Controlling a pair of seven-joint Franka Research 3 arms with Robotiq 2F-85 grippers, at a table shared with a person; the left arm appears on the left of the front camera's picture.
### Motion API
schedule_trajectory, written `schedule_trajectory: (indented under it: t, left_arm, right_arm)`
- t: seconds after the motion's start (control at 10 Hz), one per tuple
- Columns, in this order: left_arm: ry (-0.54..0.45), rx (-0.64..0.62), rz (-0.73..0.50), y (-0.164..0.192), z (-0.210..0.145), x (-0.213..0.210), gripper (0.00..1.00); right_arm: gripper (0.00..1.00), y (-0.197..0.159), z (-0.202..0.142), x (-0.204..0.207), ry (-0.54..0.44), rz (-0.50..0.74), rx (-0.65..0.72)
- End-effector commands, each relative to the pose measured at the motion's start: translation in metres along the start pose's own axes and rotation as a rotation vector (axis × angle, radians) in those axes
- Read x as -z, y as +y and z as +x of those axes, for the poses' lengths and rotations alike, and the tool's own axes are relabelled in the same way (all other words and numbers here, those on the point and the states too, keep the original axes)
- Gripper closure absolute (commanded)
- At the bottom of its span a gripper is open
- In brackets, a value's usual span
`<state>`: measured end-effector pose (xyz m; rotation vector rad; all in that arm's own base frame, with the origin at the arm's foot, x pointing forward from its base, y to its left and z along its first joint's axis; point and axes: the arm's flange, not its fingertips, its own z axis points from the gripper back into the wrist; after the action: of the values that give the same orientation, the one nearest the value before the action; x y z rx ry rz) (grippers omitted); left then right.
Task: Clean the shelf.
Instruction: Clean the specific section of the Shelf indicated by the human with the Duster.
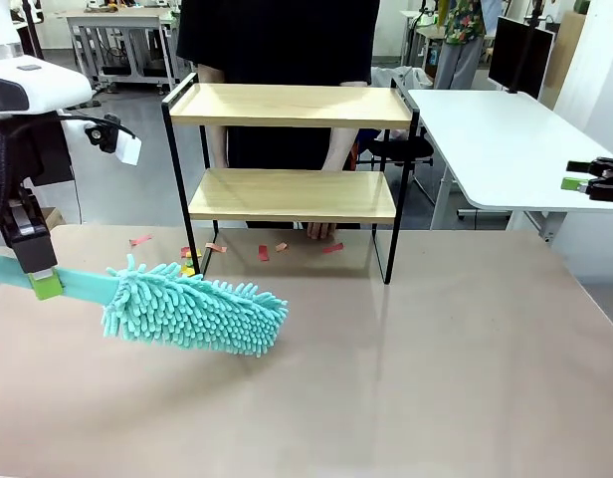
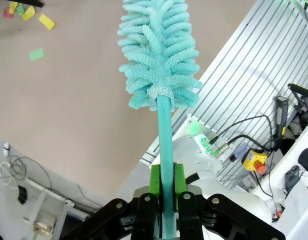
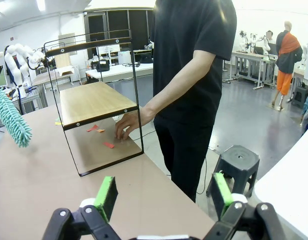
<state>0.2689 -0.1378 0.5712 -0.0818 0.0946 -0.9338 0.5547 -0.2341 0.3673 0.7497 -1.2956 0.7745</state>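
Observation:
The shelf (image 1: 292,194) stands at the far middle of the table, both wooden boards bare; the right wrist view shows the shelf (image 3: 94,102) from its side. My left gripper (image 1: 43,279) is shut on the handle of a teal fluffy duster (image 1: 192,307), whose head rests low over the table in front of the shelf's left legs. Seen from the left wrist, the green pads (image 2: 155,185) clamp the handle, and the duster head (image 2: 156,55) points away. My right gripper (image 1: 585,179) hovers open at the far right, nothing between its fingers (image 3: 106,197).
Small coloured paper scraps (image 1: 264,252) lie on the table under and before the shelf. A person in black stands behind it, one hand (image 3: 126,125) resting on the table beneath the lower board. A white table (image 1: 496,139) adjoins at the right.

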Motion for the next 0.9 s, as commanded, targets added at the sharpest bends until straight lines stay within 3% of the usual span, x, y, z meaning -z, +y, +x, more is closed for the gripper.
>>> schedule_trajectory:
  t: [0.0,0.8]
  left_arm:
    - [-0.018,-0.009,-0.006,-0.0004,-0.0014,0.0001,0.87]
    - [-0.018,-0.009,-0.006,-0.0004,-0.0014,0.0001,0.87]
  right_arm:
    - [0.0,0.0005,0.0036,0.0015,-0.002,0.002,-0.006]
    - [0.0,0.0005,0.0036,0.0015,-0.002,0.002,-0.006]
